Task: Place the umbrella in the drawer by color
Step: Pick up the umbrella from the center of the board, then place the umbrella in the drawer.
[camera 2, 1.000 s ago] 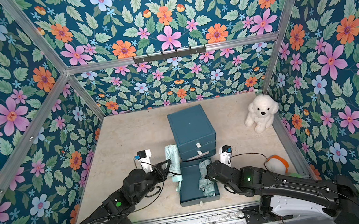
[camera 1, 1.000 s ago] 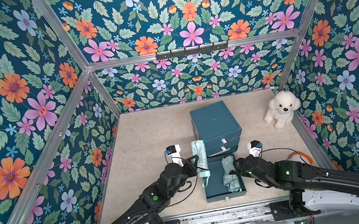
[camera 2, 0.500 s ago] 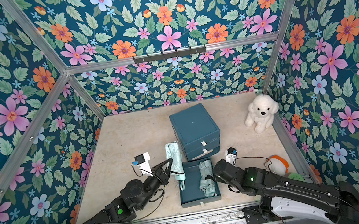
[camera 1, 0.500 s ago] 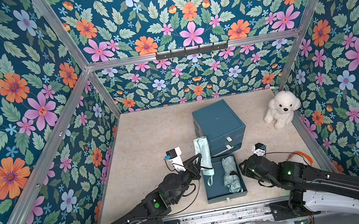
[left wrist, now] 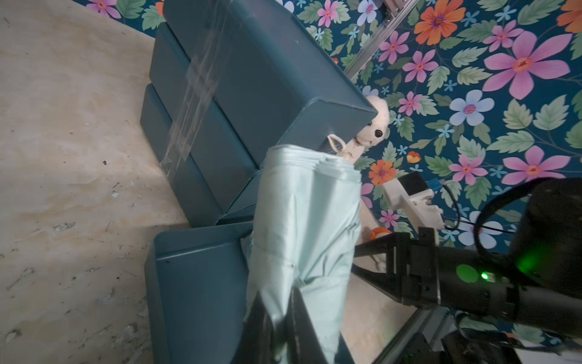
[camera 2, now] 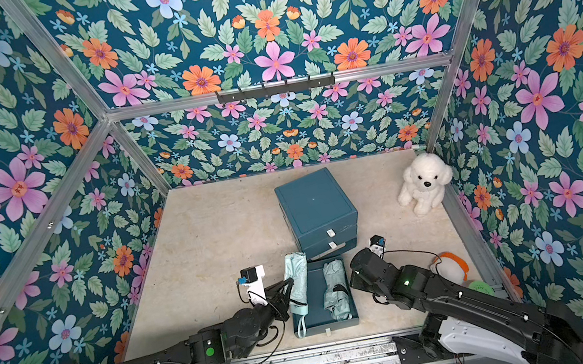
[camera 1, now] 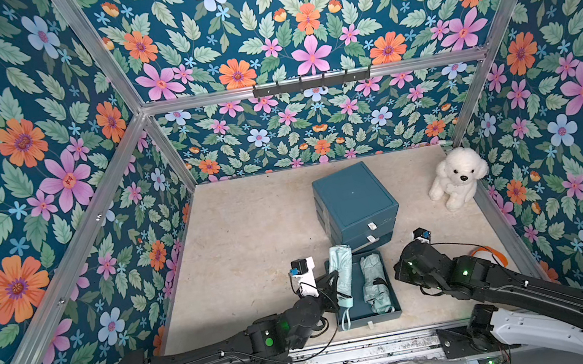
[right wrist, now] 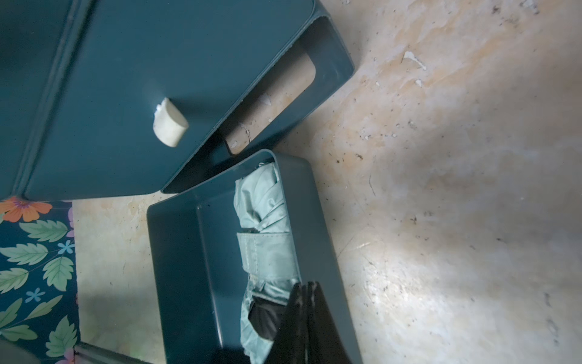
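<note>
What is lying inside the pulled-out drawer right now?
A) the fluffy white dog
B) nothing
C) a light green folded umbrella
C: a light green folded umbrella lies in the pulled-out drawer, while the white dog sits far off by the wall. The left gripper holds a second umbrella at the drawer's edge.
</note>
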Available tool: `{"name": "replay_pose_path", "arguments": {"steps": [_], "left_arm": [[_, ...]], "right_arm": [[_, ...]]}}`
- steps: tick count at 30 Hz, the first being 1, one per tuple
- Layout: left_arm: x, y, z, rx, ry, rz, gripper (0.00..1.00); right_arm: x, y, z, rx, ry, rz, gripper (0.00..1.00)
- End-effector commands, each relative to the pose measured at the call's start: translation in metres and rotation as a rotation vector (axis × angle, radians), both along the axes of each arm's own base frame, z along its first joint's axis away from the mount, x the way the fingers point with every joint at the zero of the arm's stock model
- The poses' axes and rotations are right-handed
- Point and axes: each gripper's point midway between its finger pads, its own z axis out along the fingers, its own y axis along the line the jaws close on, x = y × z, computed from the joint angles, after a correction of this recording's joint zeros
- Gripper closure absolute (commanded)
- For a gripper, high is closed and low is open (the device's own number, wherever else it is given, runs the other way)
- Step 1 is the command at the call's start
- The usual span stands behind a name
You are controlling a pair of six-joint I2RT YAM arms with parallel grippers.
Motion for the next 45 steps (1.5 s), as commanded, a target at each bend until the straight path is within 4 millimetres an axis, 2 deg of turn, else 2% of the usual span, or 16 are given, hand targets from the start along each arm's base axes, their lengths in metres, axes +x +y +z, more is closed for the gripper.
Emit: {"name": "replay_pose_path", "arguments": {"steps": [1, 4, 9, 15, 29, 30, 32, 34, 36, 39, 42, 45], "left_arm": [[0.009, -0.005, 0.021, -0.111, -0.035, 0.061, 1.0], [0.01, -0.009, 0.009, -0.087, -0.006, 0.07, 1.0], [0.009, -0.001, -0.016, -0.044, 0.071, 0.103, 1.0], [0.003, -0.007, -0.035, 0.045, 0.142, 0.08, 1.0], [0.003, -0.01, -0.064, 0.154, 0.192, 0.096, 1.0], [0.002, -0.01, -0.065, 0.161, 0.2, 0.096, 0.95], [0.001, -0.011, -0.064, 0.169, 0.217, 0.097, 0.66], [0.0, -0.013, -0.058, 0.162, 0.218, 0.085, 0.55], [0.001, -0.012, -0.047, 0.146, 0.212, 0.088, 0.49], [0.006, -0.005, -0.02, 0.128, 0.179, 0.117, 0.45], [0.018, 0.01, 0.007, 0.15, 0.162, 0.177, 0.41], [0.046, 0.026, 0.023, 0.2, 0.197, 0.224, 0.35]], "right_arm": [[-0.001, 0.006, 0.004, 0.018, -0.011, 0.016, 0.9], [-0.002, 0.007, 0.005, 0.018, -0.01, 0.018, 0.91], [-0.002, 0.008, 0.009, 0.03, -0.02, 0.018, 0.91], [0.0, 0.013, 0.012, 0.037, -0.027, 0.026, 0.91], [0.002, 0.013, 0.011, 0.011, -0.025, 0.03, 0.91], [0.002, 0.014, 0.011, 0.008, -0.024, 0.031, 0.9], [0.003, 0.014, 0.013, -0.001, -0.026, 0.03, 0.81], [0.005, 0.015, 0.018, -0.004, -0.035, 0.031, 0.71], [0.007, 0.016, 0.022, -0.007, -0.045, 0.033, 0.64], [0.009, 0.019, 0.027, -0.017, -0.055, 0.043, 0.51], [0.008, 0.025, 0.03, -0.049, -0.07, 0.064, 0.47], [0.006, 0.026, 0.025, -0.099, -0.061, 0.063, 0.46]]}}
